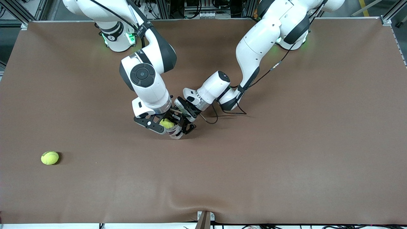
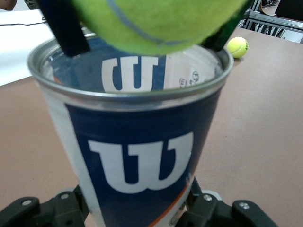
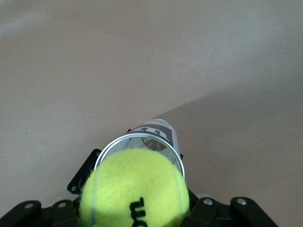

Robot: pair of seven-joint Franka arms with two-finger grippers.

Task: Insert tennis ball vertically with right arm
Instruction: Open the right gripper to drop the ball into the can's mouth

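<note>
Front view: right hand (image 1: 167,124) grips the tennis ball (image 1: 166,123) over the can (image 1: 175,133); a second ball (image 1: 50,157) lies toward the right arm's end of the tabletop (image 1: 286,152).
Left wrist view: left hand (image 2: 135,210) flanks the can; grip unclear.
Right wrist view: ball above the can's open mouth.

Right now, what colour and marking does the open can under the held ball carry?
Dark blue label with a white W logo on the metal-rimmed tennis ball can; clearest in the left wrist view.

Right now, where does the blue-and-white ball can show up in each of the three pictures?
Front view: can mid-table, mostly hidden under both pincers.
Left wrist view: can fills the picture, upright, open mouth up.
Right wrist view: its rim seen from above.
Shared landmark: the held tennis ball over its mouth.
</note>
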